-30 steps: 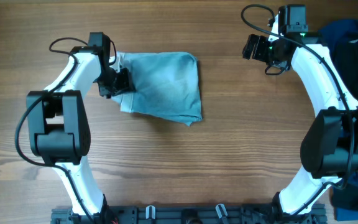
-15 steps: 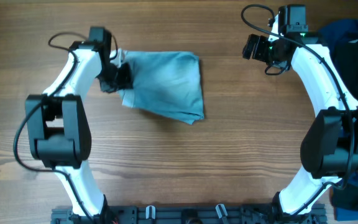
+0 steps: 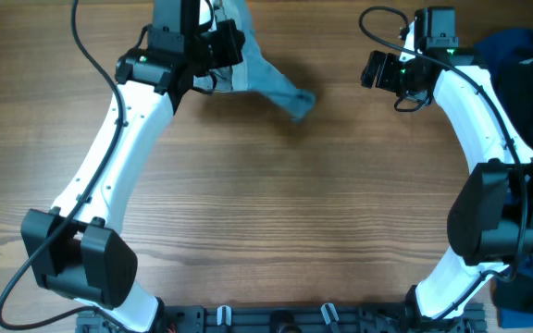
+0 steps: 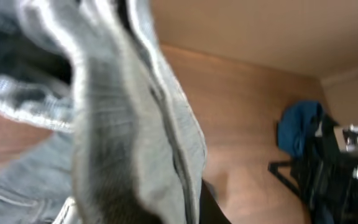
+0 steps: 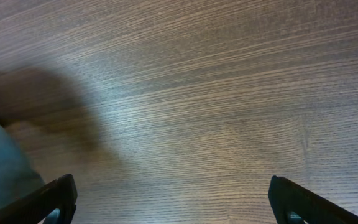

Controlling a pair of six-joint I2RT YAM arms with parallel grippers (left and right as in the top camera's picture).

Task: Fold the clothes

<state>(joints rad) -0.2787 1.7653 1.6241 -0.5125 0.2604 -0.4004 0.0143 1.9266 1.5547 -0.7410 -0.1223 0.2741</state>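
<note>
My left gripper (image 3: 218,48) is clamped on the light blue faded denim jeans (image 3: 268,79) at the far table (image 3: 266,213) edge; they trail diagonally toward the near right. My right gripper (image 3: 375,70) hangs wide, empty.

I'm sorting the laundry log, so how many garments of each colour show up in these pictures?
Light blue denim jeans, held up by the left end effector: 1
Dark blue garment at the table's right edge: 1
Black garment beside it: 1
Total: 3
</note>
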